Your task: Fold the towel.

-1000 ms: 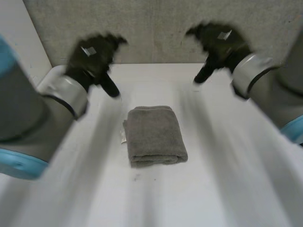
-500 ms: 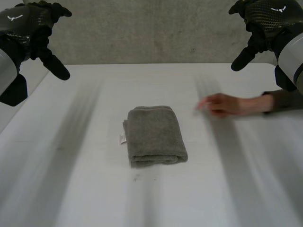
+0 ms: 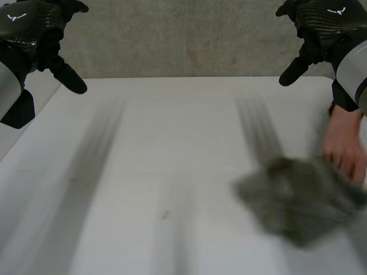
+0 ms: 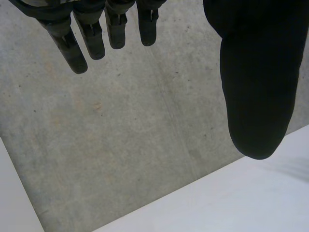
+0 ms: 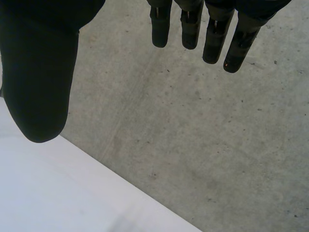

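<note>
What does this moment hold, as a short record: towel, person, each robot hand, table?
towel: grey towel, bunched and blurred, on the table's right side; fold state cannot be told
person: a person's hand reaches in from the right, at the towel's far edge; whether it grips the towel cannot be told
left hand: left hand raised over the far left corner, fingers straight, holding nothing
right hand: right hand raised over the far right corner, fingers straight, holding nothing
table: white table

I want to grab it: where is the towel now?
In the head view the towel is at the right side of the table, next to a person's hand.
</note>
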Available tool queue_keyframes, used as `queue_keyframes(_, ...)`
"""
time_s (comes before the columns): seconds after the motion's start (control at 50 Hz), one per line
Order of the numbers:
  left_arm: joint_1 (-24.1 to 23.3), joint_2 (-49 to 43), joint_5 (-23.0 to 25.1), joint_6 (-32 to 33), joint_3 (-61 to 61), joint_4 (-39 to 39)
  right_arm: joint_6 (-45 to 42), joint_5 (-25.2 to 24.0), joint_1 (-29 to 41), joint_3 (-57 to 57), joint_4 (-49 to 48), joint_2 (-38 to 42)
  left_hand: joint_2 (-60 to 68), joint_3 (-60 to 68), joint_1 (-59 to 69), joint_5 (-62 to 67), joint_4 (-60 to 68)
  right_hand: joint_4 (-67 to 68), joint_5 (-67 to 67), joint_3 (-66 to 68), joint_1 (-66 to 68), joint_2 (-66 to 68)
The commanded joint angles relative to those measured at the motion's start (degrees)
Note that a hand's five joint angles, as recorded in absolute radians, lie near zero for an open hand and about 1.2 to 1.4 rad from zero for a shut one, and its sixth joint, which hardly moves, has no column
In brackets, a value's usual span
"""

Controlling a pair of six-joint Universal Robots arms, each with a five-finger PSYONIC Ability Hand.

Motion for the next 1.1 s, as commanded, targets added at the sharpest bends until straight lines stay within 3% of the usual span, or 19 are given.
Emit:
queue_keyframes(0.02,0.0,0.0,0.0,0.1,-0.8,0.4,-0.1,-0.2,0.0,0.5,-0.1,-0.2,0.6,0.6,0.2,-1.0,0.6,-3.3,-3.4,-2.2,-0.8,-3.3)
queue_keyframes(1.1,0.3,0.0,0.0,0.0,-1.4,2.9,-0.1,-0.6,0.5,1.6,-1.8,-0.4,0.8,0.8,0.4,-0.8,0.7,-3.3,-3.4,-2.2,-0.8,-3.3)
